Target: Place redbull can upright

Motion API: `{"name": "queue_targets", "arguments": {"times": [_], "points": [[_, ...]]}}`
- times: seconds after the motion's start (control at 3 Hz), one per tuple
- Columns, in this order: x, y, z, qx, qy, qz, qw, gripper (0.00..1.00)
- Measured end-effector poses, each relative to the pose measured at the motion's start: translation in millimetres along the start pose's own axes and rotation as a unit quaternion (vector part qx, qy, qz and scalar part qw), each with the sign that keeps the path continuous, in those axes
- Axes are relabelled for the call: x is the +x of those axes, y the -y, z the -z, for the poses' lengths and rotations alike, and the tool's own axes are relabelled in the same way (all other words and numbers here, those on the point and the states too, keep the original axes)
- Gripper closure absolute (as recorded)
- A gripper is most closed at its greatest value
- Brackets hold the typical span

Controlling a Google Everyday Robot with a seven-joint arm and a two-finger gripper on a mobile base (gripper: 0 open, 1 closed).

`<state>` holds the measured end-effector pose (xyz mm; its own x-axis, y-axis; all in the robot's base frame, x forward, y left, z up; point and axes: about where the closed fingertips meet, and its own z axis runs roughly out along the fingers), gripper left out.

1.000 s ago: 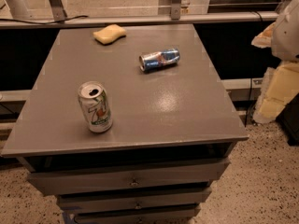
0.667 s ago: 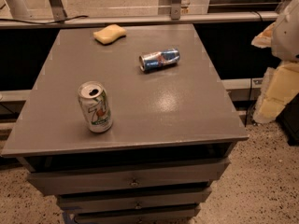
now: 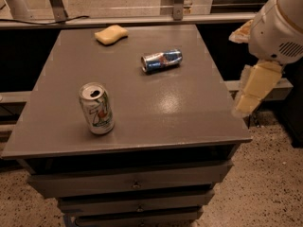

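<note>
The robot arm [image 3: 279, 22], just off the table's [image 3: 142, 122] right edge, is a big rounded white shell, smooth, w/ a thin dark seam across it & a small patch of fine vent dots low on its side. Below that shell hangs the gripper [image 3: 251, 91], beside the table's right edge near the front corner: pale cream-yellow, blocky, matte, in approx. two stacked segments narrowing downward. A cream-tan bit [image 3: 240, 32] pokes out on the shell's table-facing side, too dim to make out further.
</note>
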<state>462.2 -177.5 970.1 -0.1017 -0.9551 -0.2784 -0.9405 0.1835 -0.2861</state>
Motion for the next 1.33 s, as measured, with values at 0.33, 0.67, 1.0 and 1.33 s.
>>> {"name": "queue_targets", "arguments": {"times": [0.33, 0.67, 1.0, 1.33], "points": [[-48, 31, -36, 0.016, 0.05, 0.033, 0.9981, 0.0], [-99, 63, -69, 0.023, 0.082, 0.056, 0.9947, 0.0], [-152, 87, -100, 0.024, 0.094, 0.081, 0.992, 0.0], [-188, 103, -131, 0.028, 0.082, 0.1, 0.9912, 0.0]]}}
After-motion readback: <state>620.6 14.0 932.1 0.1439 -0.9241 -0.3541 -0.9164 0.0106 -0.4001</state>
